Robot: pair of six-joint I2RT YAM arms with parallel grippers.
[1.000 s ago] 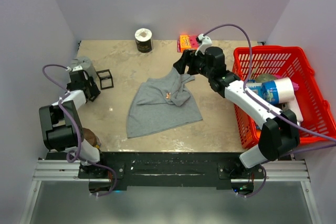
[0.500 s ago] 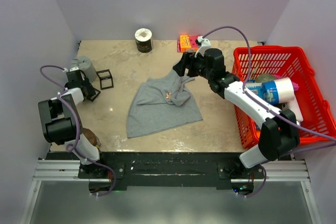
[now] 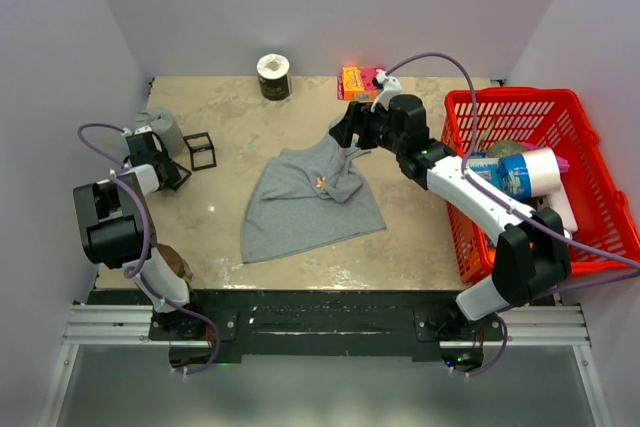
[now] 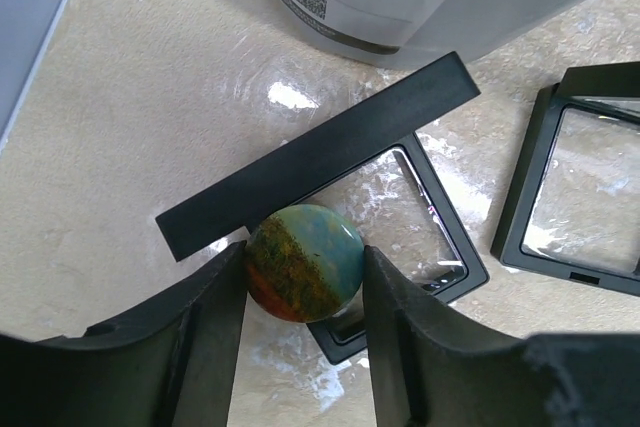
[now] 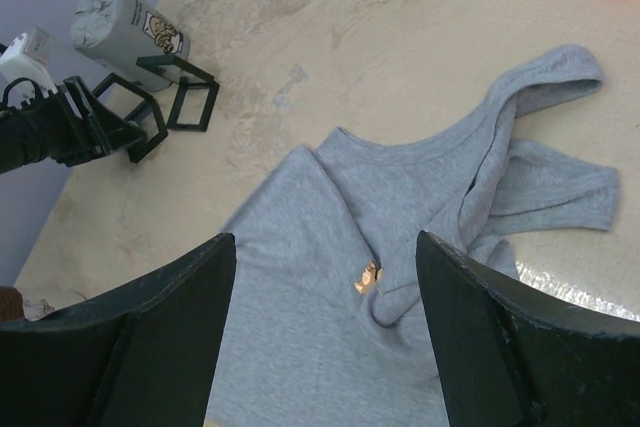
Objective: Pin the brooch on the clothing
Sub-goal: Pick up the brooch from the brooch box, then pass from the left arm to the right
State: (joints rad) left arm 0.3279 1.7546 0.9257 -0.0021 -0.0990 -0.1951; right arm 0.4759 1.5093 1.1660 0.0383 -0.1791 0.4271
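Note:
The clothing (image 3: 310, 202) is a grey tank top lying crumpled mid-table, also in the right wrist view (image 5: 300, 247). A tiny orange decoration sits on its fabric near a fold (image 5: 368, 275). My right gripper (image 3: 345, 127) hovers open above the top's far edge, with the decoration below and between its wide-apart jaws (image 5: 325, 267). My left gripper (image 3: 168, 173) is at the far left beside small black frames (image 3: 200, 150). Its jaws (image 4: 305, 269) touch both sides of the brooch, a round multicoloured disc (image 4: 303, 262), over an open black frame case (image 4: 400, 207).
A grey canister (image 3: 160, 130) stands behind the black frames; a second frame (image 4: 580, 187) lies to the right. A red basket (image 3: 510, 95) of items fills the right side. A dark roll (image 3: 273, 76) and an orange box (image 3: 353, 80) stand at the back edge.
The left gripper's jaws have closed in near the black frames. The right arm has shifted slightly; the top and decoration have not moved.

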